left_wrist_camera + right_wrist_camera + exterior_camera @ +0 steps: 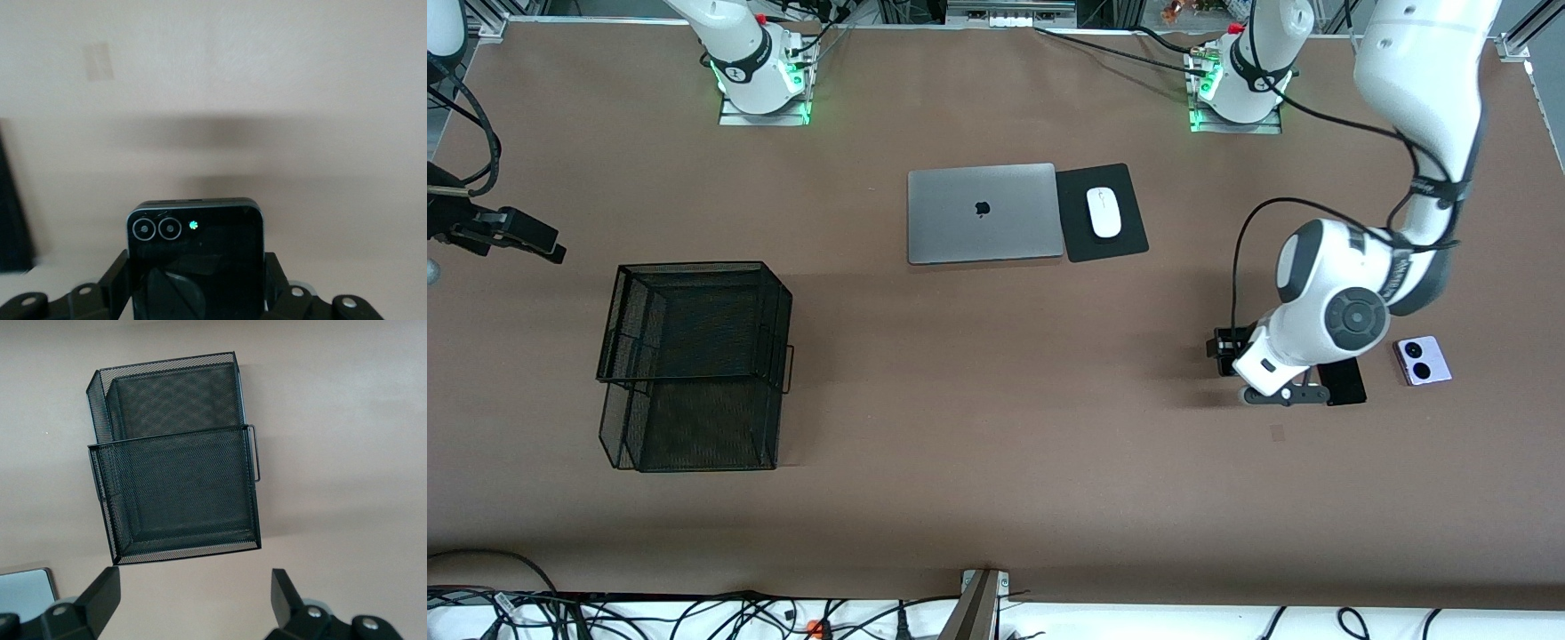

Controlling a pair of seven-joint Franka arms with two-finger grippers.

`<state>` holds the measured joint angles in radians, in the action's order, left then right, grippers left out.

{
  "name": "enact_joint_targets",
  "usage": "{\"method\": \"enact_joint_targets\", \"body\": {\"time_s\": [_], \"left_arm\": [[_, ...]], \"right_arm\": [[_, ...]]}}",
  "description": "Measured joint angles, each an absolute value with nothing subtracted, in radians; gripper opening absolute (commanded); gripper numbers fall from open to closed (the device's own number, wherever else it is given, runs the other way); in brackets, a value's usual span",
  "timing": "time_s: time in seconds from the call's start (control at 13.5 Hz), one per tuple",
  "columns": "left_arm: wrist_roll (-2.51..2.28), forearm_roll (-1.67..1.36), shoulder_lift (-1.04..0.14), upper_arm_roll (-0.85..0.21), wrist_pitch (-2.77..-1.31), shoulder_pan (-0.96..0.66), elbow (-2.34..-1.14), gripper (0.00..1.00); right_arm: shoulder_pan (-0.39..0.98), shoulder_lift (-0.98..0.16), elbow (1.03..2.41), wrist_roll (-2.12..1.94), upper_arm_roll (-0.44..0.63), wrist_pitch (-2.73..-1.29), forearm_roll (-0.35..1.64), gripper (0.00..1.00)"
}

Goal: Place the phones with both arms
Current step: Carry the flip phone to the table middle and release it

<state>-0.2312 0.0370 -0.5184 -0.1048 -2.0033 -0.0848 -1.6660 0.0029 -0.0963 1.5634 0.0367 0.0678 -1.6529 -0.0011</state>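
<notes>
Left wrist view: the left hand (193, 293) pinches the black flip phone (193, 260) low over the counter (267, 80), beside another black phone. The right hand (193, 593) waits spread above the mesh basket (173, 453).

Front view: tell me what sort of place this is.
Most likely a robotics lab bench set up as a mock office desk: two arms bolted to a brown table, a closed silver laptop with a white mouse, and loose cables along the edge.

Black mesh basket (694, 364); closed silver laptop (984, 213) beside white mouse (1104, 212) on black pad (1129, 233).
</notes>
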Motion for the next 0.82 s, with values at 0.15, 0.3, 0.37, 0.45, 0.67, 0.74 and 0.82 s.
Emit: {"method": "enact_joint_targets", "body": {"time_s": [0.15, 0.3, 0.37, 0.45, 0.67, 0.74, 0.82], "left_arm": [[-0.231, 0.037, -0.514, -0.108, -1.91, -0.113, -1.575, 0.32], [-0.232, 0.035, -0.514, -0.114, -1.871, -0.161, -1.514, 0.32], [-0.235, 0.029, -0.515, -0.121, -1.866, -0.185, -1.502, 0.32], [-0.24, 0.018, -0.523, -0.127, -1.866, -0.22, -1.494, 0.32], [-0.274, 0.001, -0.599, -0.134, -1.874, -0.35, -1.42, 0.34], [-0.312, -0.011, -0.636, -0.134, -1.888, -0.394, -1.379, 0.35], [-0.361, -0.027, -0.675, -0.134, -1.921, -0.433, -1.342, 0.36]], "right_arm": [[0.003, -0.096, 1.563, 0.037, 0.068, -1.653, -0.001, 1.0], [0.003, -0.096, 1.563, 0.037, 0.068, -1.653, -0.001, 1.0], [0.003, -0.096, 1.563, 0.037, 0.068, -1.653, -0.001, 1.0], [0.003, -0.096, 1.563, 0.037, 0.067, -1.653, -0.001, 1.0], [0.003, -0.096, 1.564, 0.037, 0.067, -1.653, -0.001, 1.0], [0.003, -0.096, 1.564, 0.037, 0.067, -1.653, -0.001, 1.0], [0.003, -0.096, 1.564, 0.037, 0.067, -1.653, -0.001, 1.0]]}}
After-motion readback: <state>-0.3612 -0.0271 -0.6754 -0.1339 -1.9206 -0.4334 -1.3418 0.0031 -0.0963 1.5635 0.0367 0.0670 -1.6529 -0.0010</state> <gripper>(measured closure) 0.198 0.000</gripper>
